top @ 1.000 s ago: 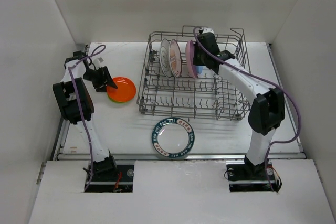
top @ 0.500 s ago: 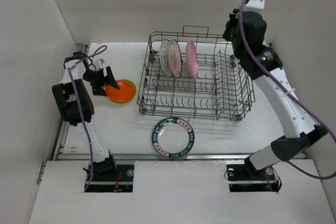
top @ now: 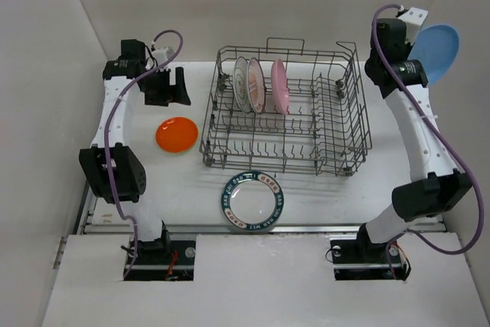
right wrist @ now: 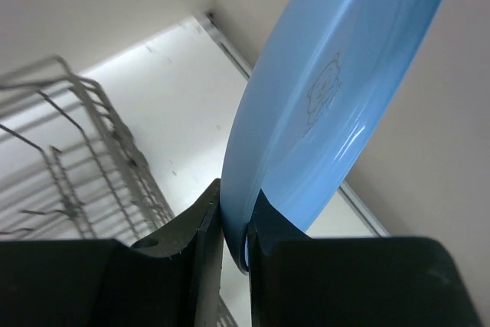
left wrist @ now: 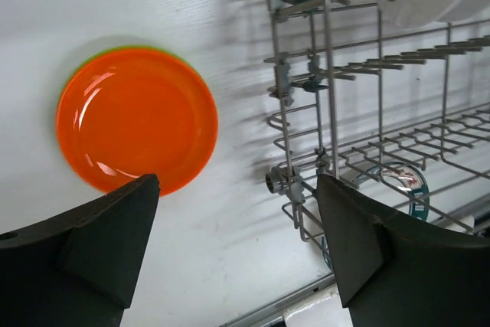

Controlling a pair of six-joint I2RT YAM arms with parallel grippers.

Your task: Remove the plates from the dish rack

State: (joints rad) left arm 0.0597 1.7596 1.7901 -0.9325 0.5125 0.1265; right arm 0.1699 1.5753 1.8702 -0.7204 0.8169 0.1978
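dish rack (top: 306,160) in middle of table (top: 184,189). three plates (top: 256,86) upright in its back-left rows. stacked plates (top: 176,134) left of it, single plate (top: 253,201) flat in front, raised plate (top: 440,51) high beyond its back-right corner.

Same build both sides: left arm (top: 103,124) and right arm (top: 417,134) have white links with chunky black joint housings, and a purple cable (top: 172,33) runs loosely along each. Black bases (top: 153,249) sit in cut-outs at bottom of frame. Fingers (left wrist: 99,243) are matte black wedges, with a white camera block (top: 414,17) at the upper-right wrist.
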